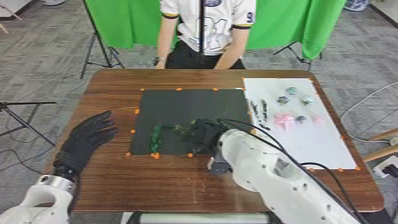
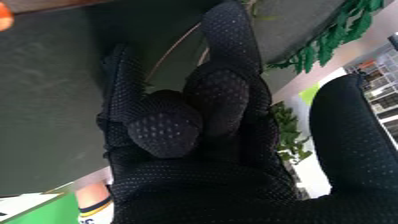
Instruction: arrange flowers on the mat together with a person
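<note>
Flanking black mat (image 1: 178, 106), left hand (image 1: 83, 141) is opened, fingers slightly apart; over mat, right hand (image 1: 209, 134) is curled, fingers bunched together near thin stem (image 2: 171, 49).

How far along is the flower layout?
Looks done: one green sprig lies on the dark mat.
In progress: right hand is over the mat, by more greenery; can't tell if it grips any.
Left, probably: pink flower and small blooms still on the white sheet.
</note>
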Controlling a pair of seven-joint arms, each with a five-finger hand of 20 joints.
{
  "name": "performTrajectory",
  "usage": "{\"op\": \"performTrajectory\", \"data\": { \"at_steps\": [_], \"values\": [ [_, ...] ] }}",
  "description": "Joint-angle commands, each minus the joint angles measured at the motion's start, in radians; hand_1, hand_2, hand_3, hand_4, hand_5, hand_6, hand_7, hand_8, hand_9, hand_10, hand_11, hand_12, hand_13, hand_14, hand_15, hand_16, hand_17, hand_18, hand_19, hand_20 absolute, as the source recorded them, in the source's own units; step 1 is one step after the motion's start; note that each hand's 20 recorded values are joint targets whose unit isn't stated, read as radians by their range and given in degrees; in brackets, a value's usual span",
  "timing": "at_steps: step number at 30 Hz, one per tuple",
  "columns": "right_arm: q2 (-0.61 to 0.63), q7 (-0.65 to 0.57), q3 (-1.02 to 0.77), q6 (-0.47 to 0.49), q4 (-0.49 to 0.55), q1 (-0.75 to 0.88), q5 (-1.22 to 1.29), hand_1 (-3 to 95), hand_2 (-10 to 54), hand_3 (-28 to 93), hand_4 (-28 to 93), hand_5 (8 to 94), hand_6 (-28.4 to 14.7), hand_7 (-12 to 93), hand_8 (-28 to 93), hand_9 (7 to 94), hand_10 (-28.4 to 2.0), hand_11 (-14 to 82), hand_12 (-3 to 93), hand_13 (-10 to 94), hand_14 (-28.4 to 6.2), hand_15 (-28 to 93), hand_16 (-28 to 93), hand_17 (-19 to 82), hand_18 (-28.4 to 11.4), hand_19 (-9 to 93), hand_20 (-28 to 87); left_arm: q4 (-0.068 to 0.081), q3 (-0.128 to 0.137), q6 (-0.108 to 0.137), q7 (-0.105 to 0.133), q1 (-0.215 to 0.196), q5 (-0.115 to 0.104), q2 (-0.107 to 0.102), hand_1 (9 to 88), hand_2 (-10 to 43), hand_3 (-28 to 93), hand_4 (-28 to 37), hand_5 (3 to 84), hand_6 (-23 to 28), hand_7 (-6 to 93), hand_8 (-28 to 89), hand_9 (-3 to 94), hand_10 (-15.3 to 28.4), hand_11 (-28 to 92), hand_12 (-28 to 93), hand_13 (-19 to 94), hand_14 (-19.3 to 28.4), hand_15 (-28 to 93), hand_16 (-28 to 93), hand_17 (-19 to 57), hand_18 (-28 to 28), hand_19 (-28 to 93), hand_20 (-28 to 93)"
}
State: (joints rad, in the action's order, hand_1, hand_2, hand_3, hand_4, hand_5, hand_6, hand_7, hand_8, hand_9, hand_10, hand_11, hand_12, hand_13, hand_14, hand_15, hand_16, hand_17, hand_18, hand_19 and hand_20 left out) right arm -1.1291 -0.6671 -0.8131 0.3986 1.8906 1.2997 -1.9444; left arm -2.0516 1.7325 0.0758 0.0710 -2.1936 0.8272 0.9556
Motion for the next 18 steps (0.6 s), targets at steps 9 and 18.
{"op": "performTrajectory", "data": {
  "at_steps": [9,18],
  "values": [
    [0.014,0.005,-0.050,0.007,0.020,0.088,0.007,17.5,13.9,71,-26,77.2,-3.8,37,-10,81.8,-12.4,59.6,33.2,76,-12.1,80,24,27,-19.8,73,24,0.007,0.002,0.001,-0.007,-0.013,0.001,0.010,26.5,-2.6,69,-24.5,32.6,2.8,23.5,-12,29.4,11.6,28,18,27,14.2,40,-2,-6.3,20.2,50,10],
    [0.084,0.210,-0.335,-0.254,0.115,0.247,0.236,17.5,12.7,73,-26,77.1,-3.7,37,-10,81.7,-12.2,59.7,33.1,76,-12.2,80,24,27,-19.7,73,24,0.001,0.012,-0.003,-0.001,-0.020,0.001,0.009,26.5,-2.6,69,-24.5,32.7,2.9,23.5,-12,29.4,11.5,28,18,27,14.1,40,-2,-6.3,20.2,50,10]
  ]
}}
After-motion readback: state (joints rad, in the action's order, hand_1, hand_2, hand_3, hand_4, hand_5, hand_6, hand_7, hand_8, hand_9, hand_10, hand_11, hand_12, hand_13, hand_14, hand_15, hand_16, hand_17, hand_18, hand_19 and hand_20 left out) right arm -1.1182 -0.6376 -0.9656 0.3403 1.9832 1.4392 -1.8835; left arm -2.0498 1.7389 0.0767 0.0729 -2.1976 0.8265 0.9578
